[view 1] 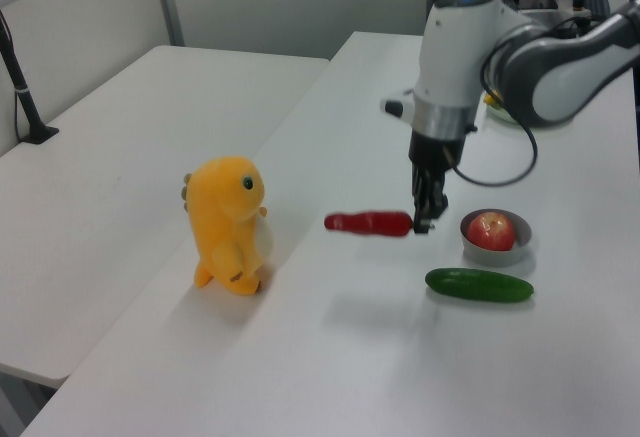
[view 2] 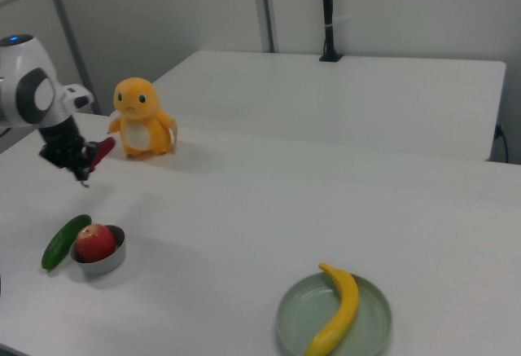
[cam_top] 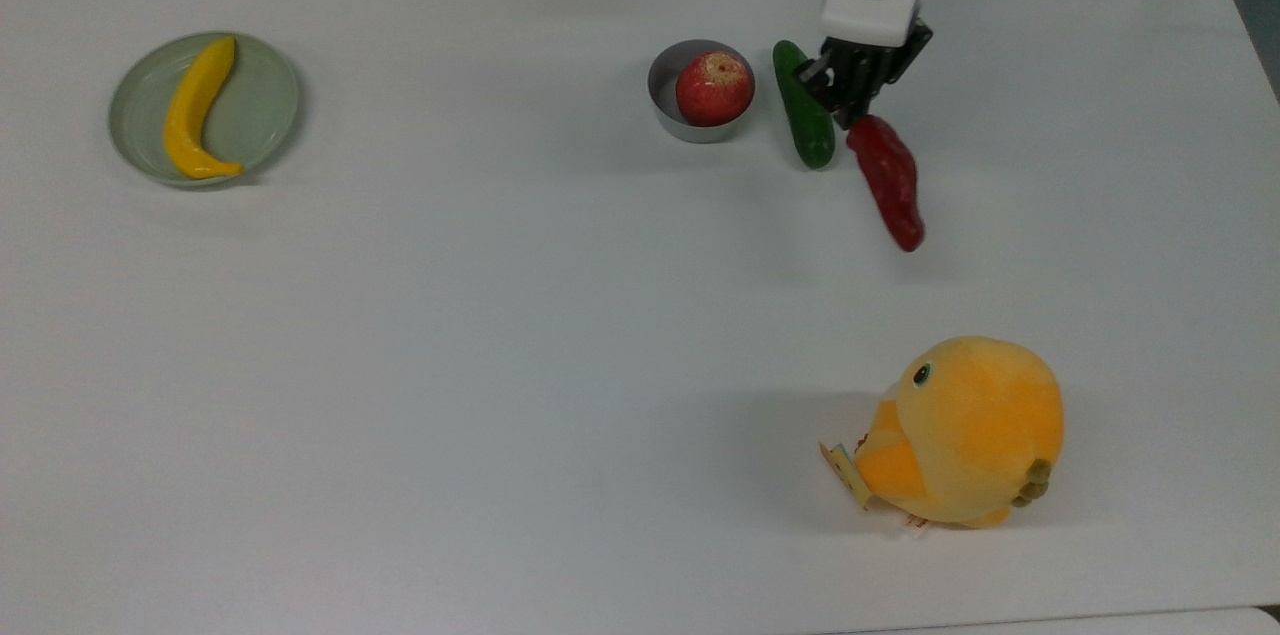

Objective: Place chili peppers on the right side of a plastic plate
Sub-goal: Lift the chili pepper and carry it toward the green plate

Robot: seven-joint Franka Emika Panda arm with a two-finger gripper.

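A white counter [cam_top: 500,365] carries the scene, with one plush toy [cam_top: 965,430] at about 5 o'clock in the top view. One plate [cam_top: 262,100] sits far off at 10 o'clock, a single banana [cam_top: 198,107] lying along the top view's left half of it. One bowl [cam_top: 663,100] at 1 o'clock holds one apple [cam_top: 714,87], with one cucumber [cam_top: 805,115] just beside it. The arm's gripper [cam_top: 850,105] is clamped on the stem end of the one chili [cam_top: 889,180], which hangs level in the air near the cucumber; the left view shows it clear of the counter. The stem itself is probably hidden between the fingers. The carry is barely begun. Done well, it should stay high enough to pass over bowl and apple, then lower the chili onto the plate's bare half without nudging the banana.
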